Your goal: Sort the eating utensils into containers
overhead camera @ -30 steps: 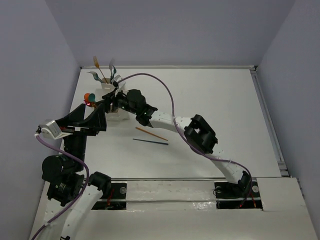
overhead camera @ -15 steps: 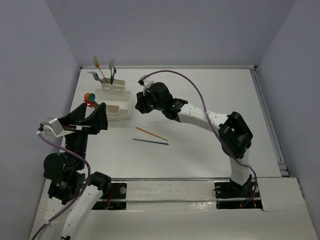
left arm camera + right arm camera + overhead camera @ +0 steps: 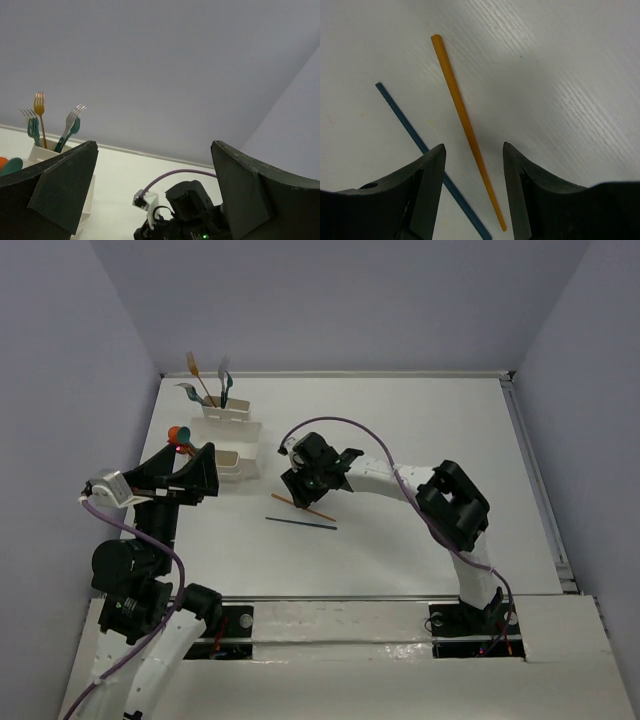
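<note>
Right wrist shows the right jaws parted and empty, the orange stick (image 3: 465, 122) between them, the dark blue stick (image 3: 395, 107) beside it on the counter (image 3: 560, 65). Left jaws gape wide, empty, near the counter's left edge.

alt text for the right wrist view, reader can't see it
The open right gripper is poised over a slim orange plastic stick lying on the white table, the stick lined up between its dark fingers. A thin dark blue stick lies alongside.
</note>
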{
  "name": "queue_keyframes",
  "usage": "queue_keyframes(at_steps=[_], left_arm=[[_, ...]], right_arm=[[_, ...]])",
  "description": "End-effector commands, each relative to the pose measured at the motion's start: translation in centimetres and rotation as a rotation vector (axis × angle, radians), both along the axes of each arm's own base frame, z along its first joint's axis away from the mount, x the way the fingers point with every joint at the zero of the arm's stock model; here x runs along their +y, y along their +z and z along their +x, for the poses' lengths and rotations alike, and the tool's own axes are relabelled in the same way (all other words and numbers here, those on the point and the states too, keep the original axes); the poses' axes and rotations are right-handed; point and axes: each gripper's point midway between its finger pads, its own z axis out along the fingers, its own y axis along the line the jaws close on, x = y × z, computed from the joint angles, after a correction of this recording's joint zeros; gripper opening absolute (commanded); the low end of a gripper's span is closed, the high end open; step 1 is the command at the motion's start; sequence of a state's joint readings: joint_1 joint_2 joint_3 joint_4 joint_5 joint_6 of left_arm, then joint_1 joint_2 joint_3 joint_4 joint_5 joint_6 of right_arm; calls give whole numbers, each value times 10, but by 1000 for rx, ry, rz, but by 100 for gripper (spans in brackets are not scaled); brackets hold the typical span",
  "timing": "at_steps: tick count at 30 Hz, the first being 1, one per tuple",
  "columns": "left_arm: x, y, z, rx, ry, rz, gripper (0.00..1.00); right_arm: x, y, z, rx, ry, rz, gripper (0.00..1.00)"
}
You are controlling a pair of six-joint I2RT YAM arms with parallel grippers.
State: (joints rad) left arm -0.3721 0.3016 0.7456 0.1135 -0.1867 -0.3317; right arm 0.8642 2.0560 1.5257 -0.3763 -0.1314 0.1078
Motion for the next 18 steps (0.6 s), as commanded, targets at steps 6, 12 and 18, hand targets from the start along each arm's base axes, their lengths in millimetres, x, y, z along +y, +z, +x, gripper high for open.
queue_keyframes(at_steps=[6,12,18], left_arm=[[-2,5,2,-22,-7,-7,99],[-3,6,2,-23,-11,-5,99],[-3,6,2,-24,-12,-7,99]], right_arm=[[19,-8,5,19,65,-45,56],[24,-21,9,-4,62,-123,53],[26,-30,13,-32,66,-208,43]])
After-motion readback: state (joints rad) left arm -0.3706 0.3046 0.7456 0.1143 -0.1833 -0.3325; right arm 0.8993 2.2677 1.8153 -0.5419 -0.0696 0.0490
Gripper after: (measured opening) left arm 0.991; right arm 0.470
